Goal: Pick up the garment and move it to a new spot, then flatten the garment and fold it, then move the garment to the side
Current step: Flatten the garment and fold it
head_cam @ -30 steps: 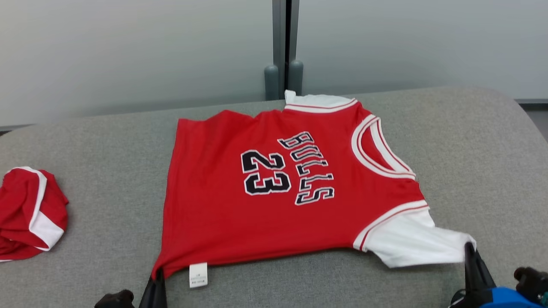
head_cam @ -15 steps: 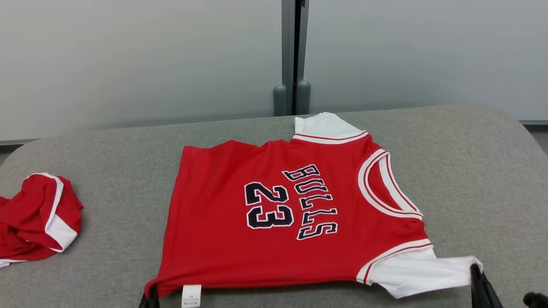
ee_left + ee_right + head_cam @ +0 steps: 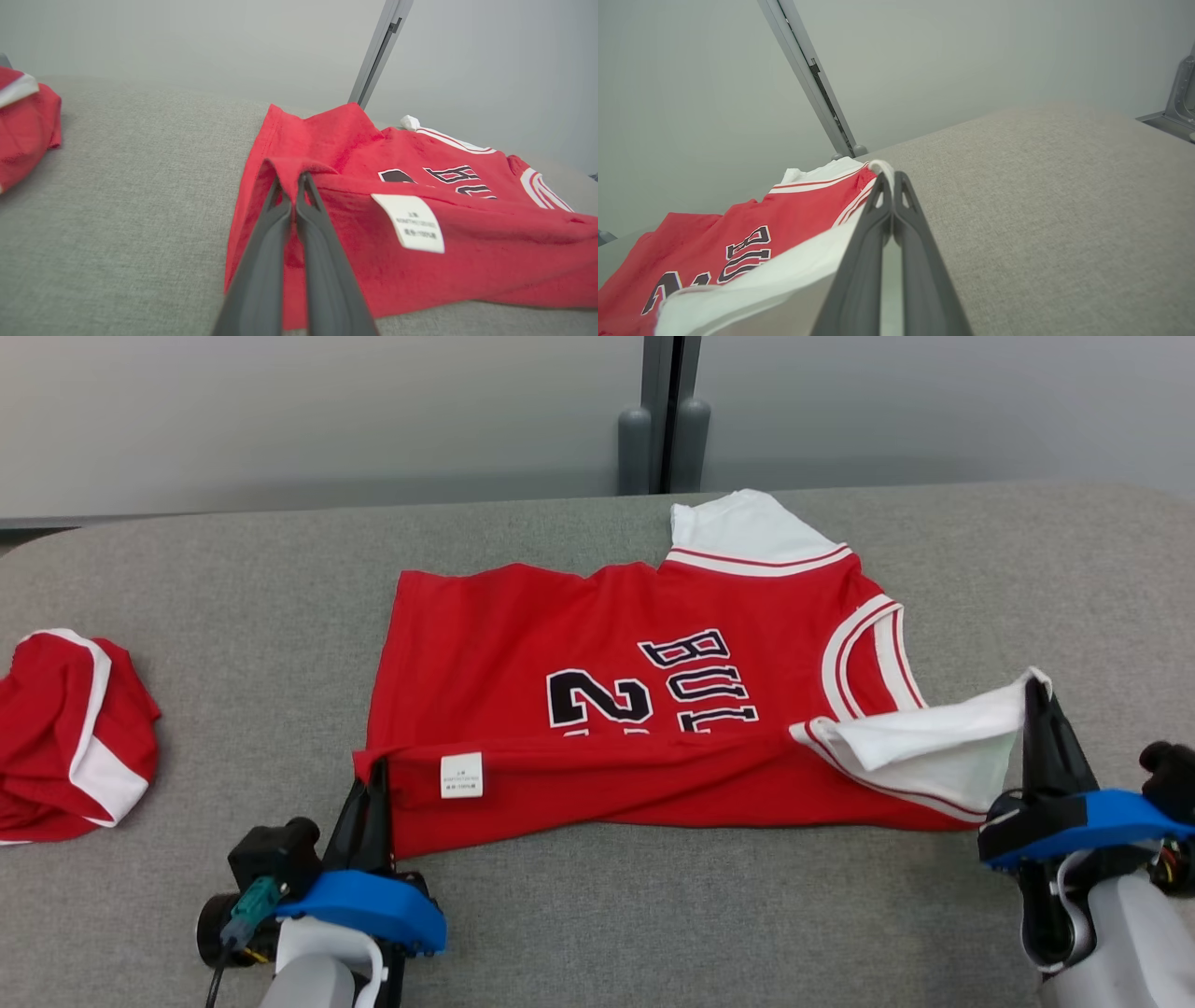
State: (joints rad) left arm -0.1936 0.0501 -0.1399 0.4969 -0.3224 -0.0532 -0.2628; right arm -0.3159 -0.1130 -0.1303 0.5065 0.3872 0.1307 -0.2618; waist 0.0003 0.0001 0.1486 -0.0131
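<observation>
- The grey desk (image 3: 187, 616) carries everything. The red garment (image 3: 523, 635) lies spread across the desk's middle, so relocating and flattening look done.
- Its near long edge is raised and turned back over the printed front. I judge this to be the first fold, half made. Laying it down, any further folds and the shift to the side are left.
- A crumpled red bundle (image 3: 56, 747) sits at the desk's left edge, well apart.
- The right pincer (image 3: 1034, 686), toward the desk's near right, is clamped on the white sleeve (image 3: 924, 747).
- The left pincer (image 3: 373, 779), toward the desk's near left, is clamped on the hem corner, beside the white label (image 3: 461, 775).
</observation>
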